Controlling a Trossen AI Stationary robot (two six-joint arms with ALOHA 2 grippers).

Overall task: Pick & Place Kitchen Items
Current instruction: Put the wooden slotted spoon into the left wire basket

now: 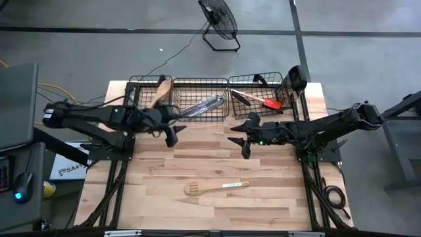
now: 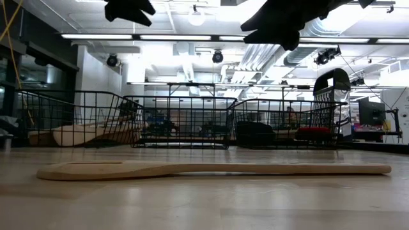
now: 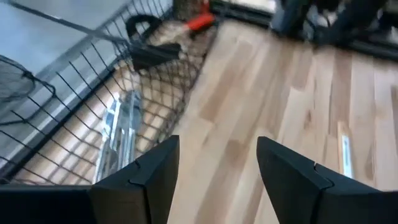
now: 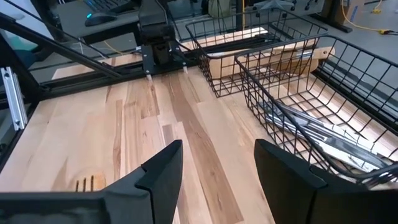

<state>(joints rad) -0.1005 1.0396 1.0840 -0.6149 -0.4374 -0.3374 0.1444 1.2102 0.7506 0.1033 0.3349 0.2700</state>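
Slotted wooden spatula (image 1: 216,187) well apart from open right gripper (image 1: 241,139)

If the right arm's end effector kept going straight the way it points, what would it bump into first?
Probably the left end effector. The right end effector, open and empty, points across bare table toward it; the left one is a little higher.

A white placard (image 1: 66,171) left of the table — it seems to read "SA4".
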